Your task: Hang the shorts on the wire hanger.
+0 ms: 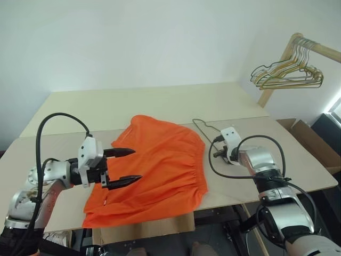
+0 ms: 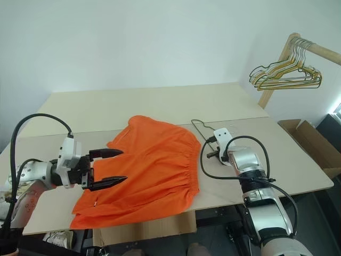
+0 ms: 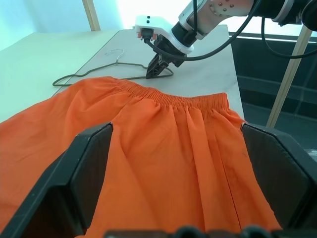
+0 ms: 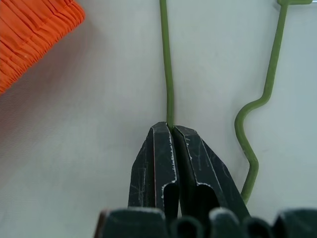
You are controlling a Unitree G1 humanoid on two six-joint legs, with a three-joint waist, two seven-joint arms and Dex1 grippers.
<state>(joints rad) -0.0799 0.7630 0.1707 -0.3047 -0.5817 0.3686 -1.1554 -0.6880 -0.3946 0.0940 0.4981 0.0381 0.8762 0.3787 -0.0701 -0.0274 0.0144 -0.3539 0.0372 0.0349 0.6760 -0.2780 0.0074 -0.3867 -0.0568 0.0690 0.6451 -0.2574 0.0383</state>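
I see the pale beige tabletop [image 1: 160, 104] spread across my head cameras, made of two boards that meet along a seam. On its near half lies the pair of bright orange soft fabric shorts [image 1: 154, 165], spread flat, the gathered elastic waistband turned toward my right arm and the leg end reaching the near table edge.

A wooden rail [image 1: 311, 47] slopes at the far right, carrying a bunch of gold and tan wire hangers [image 1: 287, 74]. A brown cardboard box [image 1: 311, 143] sits off the table's right side.

My left gripper [image 1: 121, 166] hangs over the left part of the shorts with its two black fingers spread wide and nothing between them; in the left wrist view the orange cloth lies beneath and beyond them.

My right gripper [image 3: 157, 69] is down on the table just past the waistband. In the right wrist view its fingers [image 4: 156, 163] are pressed together on the thin dark greenish-grey wire hanger [image 4: 168, 74], pinching one straight run of wire. The hanger lies flat on the table beside the waistband, its small curved hook [image 1: 198, 125] pointing to the right, away from the shorts.
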